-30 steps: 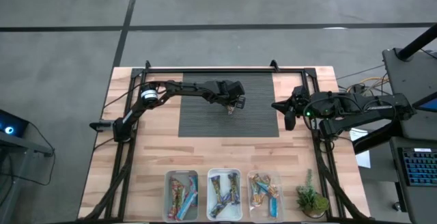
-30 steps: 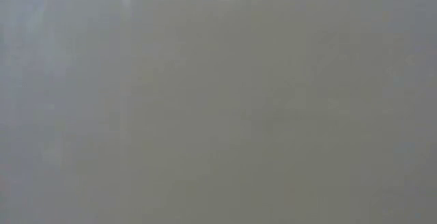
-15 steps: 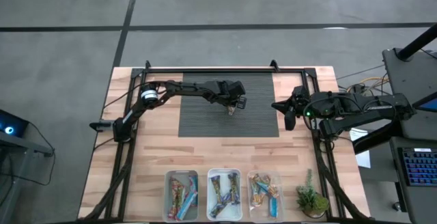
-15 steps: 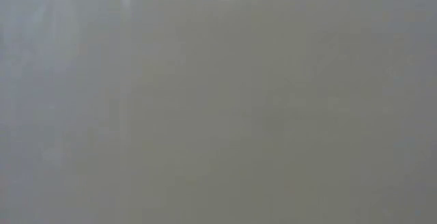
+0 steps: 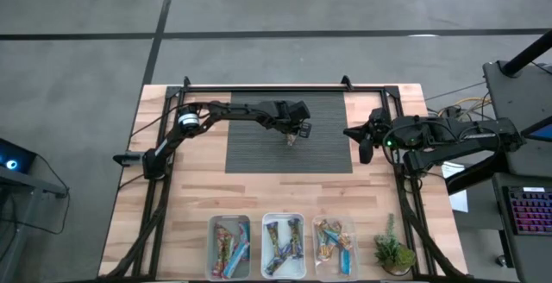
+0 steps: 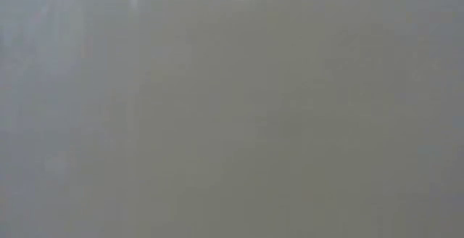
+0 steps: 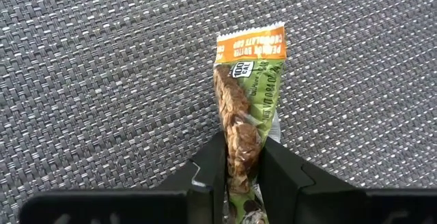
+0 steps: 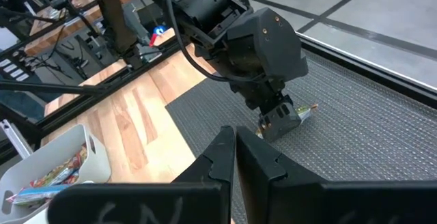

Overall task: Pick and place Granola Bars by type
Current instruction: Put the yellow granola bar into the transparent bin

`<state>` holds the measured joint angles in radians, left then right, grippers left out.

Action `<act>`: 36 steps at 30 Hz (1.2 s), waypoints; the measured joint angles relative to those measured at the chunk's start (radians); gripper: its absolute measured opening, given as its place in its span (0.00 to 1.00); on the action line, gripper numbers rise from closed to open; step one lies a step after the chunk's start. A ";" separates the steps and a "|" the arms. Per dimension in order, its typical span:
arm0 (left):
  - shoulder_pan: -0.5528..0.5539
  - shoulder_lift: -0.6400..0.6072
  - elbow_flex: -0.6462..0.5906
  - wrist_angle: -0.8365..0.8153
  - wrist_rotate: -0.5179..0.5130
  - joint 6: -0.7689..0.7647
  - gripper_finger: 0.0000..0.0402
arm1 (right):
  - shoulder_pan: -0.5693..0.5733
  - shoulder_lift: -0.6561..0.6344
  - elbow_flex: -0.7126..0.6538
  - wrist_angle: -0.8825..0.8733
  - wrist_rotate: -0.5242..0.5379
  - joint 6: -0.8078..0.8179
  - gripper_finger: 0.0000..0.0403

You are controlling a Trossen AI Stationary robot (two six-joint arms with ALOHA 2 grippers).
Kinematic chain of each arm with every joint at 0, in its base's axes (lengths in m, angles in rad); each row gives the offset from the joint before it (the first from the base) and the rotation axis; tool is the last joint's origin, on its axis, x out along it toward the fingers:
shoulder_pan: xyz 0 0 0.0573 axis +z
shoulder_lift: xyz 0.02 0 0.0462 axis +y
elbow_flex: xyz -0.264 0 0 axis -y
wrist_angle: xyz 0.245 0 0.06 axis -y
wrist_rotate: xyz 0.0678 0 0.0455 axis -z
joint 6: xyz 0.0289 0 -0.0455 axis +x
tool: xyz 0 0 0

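Left end effector (image 7: 242, 176) clamped on a granola bar (image 7: 246, 94) over the grey mat (image 5: 259, 158). Right end effector (image 8: 234, 157) fully closed, empty, parked at mat's right edge.

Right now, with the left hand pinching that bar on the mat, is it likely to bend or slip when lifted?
The bar probably stays fairly stiff: it juts straight from the left hand. The glossy wrapper may slide a little, since only one end is pinched. It looks light, so sagging seems unlikely.

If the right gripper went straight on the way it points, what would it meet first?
Probably the left gripper, shut on a granola bar over the grey mat; the right gripper aims towards it, though depth is unclear.
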<state>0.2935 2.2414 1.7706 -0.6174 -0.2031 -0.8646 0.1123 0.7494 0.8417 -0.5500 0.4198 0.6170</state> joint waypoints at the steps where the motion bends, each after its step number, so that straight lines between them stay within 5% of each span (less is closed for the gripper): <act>1: 0.000 0.000 0.000 0.001 0.000 0.000 0.14 | 0.000 0.000 0.000 0.000 0.000 0.000 0.02; 18: 0.001 -0.018 0.000 0.002 0.032 0.003 0.09 | 0.000 0.000 0.000 0.000 0.002 0.000 0.02; 36: -0.029 -0.233 0.000 -0.153 0.089 0.085 0.10 | 0.000 0.000 0.000 -0.034 0.003 0.007 0.02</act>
<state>0.2646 2.0085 1.7710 -0.7699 -0.1136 -0.7795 0.1120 0.7491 0.8416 -0.5844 0.4224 0.6239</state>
